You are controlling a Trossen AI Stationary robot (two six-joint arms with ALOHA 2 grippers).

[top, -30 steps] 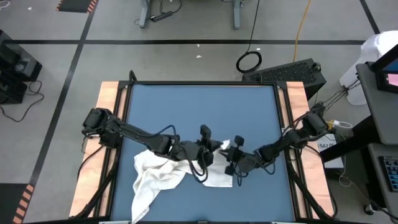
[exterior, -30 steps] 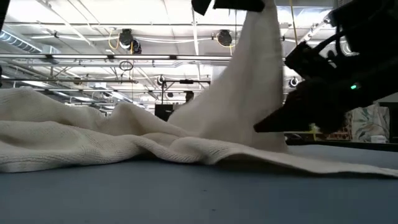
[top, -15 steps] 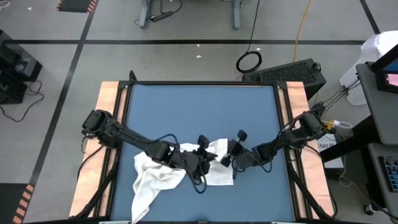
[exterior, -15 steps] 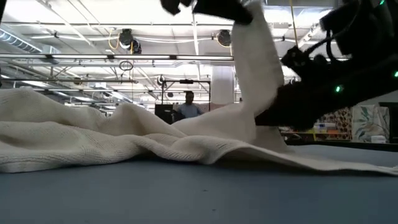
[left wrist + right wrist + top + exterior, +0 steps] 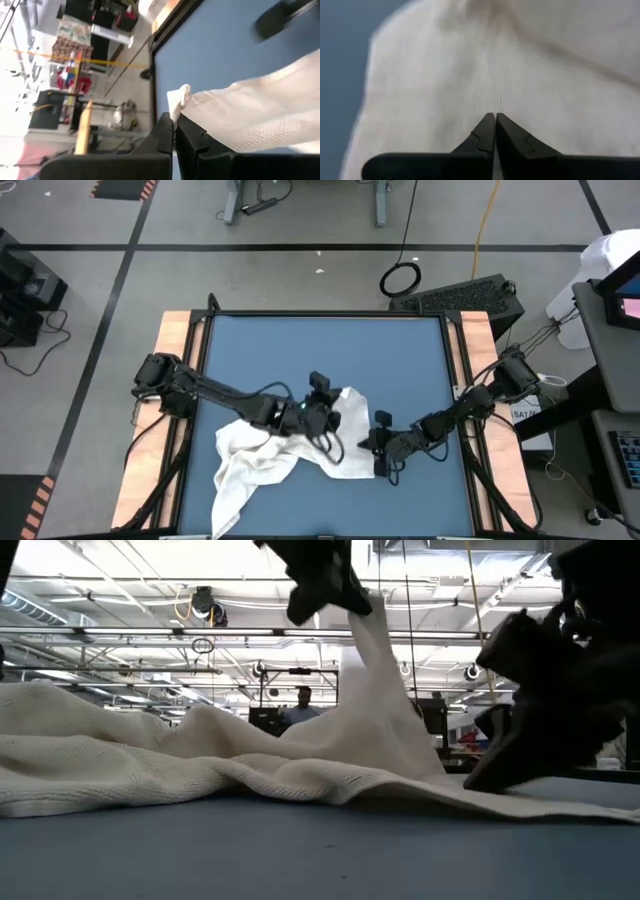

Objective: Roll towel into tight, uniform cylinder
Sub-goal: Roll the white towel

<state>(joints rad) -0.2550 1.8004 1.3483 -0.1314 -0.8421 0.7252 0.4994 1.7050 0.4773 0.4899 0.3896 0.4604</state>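
Left claw [image 5: 322,402] clamped on a raised corner of the towel [image 5: 258,458], right claw [image 5: 378,442] closed, empty, just beside the towel's edge

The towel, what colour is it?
The towel is plain off-white, clearest in the high view against the blue mat.

towel [image 5: 262,464] cut off at high view's lower edge, printed mark indiscernible

Right tool [image 5: 379,442] stayed shut, dropping lower.
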